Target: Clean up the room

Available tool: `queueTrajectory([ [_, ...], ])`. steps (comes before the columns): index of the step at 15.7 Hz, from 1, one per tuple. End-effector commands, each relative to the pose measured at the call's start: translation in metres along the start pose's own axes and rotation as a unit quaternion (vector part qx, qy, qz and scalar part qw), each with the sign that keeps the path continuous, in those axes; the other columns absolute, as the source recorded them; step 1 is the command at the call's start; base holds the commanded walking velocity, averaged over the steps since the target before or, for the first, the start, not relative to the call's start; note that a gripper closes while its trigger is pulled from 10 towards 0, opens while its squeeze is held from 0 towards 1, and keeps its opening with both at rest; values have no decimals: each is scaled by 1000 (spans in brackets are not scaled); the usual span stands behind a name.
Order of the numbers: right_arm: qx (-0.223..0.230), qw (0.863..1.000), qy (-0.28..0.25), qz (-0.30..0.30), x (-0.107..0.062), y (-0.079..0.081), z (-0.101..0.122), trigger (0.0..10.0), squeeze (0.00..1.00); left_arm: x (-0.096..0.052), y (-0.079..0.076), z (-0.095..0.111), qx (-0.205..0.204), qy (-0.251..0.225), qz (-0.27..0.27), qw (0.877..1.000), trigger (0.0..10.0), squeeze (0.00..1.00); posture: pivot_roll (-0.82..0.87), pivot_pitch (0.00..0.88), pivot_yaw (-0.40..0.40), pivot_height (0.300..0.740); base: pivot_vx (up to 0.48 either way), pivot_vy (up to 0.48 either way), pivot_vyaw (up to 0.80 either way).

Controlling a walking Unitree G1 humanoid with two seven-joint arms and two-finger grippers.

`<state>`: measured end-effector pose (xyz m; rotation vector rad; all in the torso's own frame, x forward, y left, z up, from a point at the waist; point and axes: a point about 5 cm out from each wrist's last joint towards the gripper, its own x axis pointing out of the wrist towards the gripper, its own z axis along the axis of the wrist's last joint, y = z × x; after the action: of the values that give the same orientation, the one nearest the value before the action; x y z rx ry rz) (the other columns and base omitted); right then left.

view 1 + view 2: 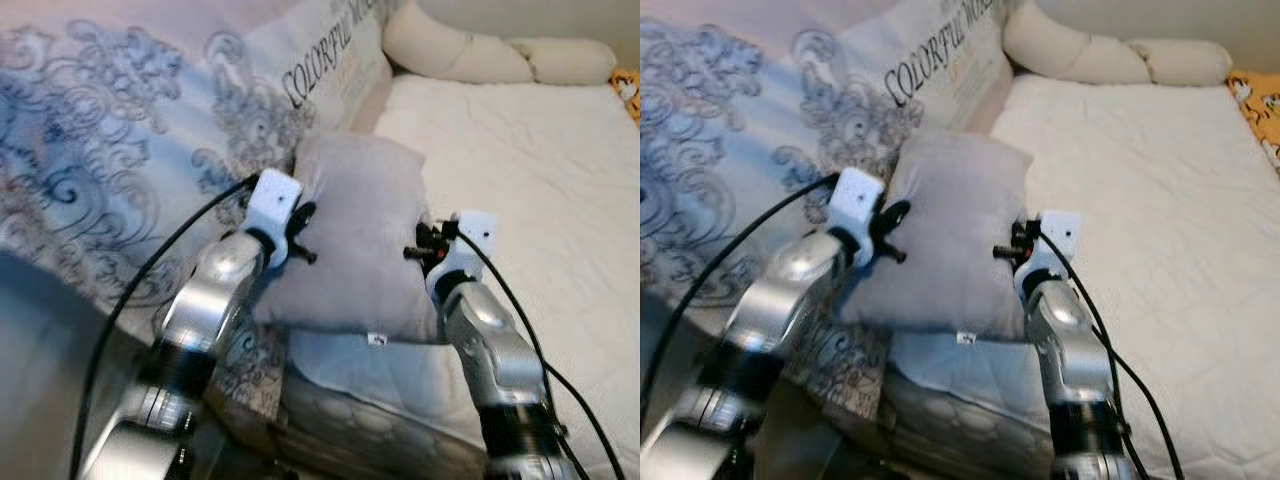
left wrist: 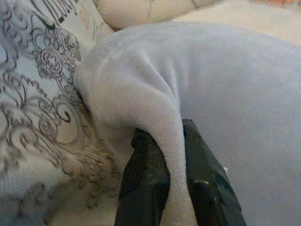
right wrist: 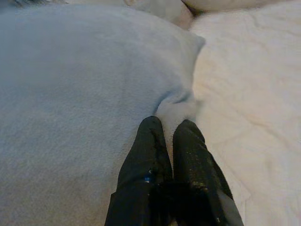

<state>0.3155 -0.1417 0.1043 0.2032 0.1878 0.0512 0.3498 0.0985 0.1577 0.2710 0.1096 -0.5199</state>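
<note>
A soft grey pillow is held up over the near edge of the bed, between my two arms. My left gripper is shut on a fold of the pillow's left edge, the fabric pinched between its black fingers. On the pillow's right edge my right gripper is shut on a small fold near the corner. In the head views the left wrist and right wrist press against either side of the pillow.
A large patterned cushion with printed lettering leans along the left side of the bed. A long cream bolster lies at the far end. An orange item sits at the far right edge. White bedding spreads to the right.
</note>
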Motion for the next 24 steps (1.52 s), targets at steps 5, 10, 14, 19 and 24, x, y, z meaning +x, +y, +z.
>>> queueTrajectory([
  [5, 19, 999, 37, -33, 33, 13, -20, 10000, 0, 29, 19, 30, 86, -39, 17, 995, 10000, 0, 34, 21, 70, 740, 0, 0, 0],
  [10, 43, 993, 110, -9, 40, 34, -50, 10000, 0, 39, 11, 44, 145, -70, 11, 987, 10000, 0, 93, 109, 56, 740, 0, 0, 0],
  [14, 24, 991, 133, 14, 41, 49, -57, 10000, 0, 37, 17, 36, 169, -59, 15, 984, 10000, 0, 123, 126, 48, 740, 0, 0, 0],
  [19, 76, 990, 119, 6, 41, 39, -57, 10000, 1000, 34, 22, 27, 166, -58, 43, 984, 10000, 0, 118, 122, 52, 740, 0, 0, 0],
  [24, 136, 987, 87, 16, 23, 14, -78, 10000, 1000, 33, 20, 12, 179, -38, 45, 982, 10000, 0, 106, 116, 58, 740, 0, 0, 0],
])
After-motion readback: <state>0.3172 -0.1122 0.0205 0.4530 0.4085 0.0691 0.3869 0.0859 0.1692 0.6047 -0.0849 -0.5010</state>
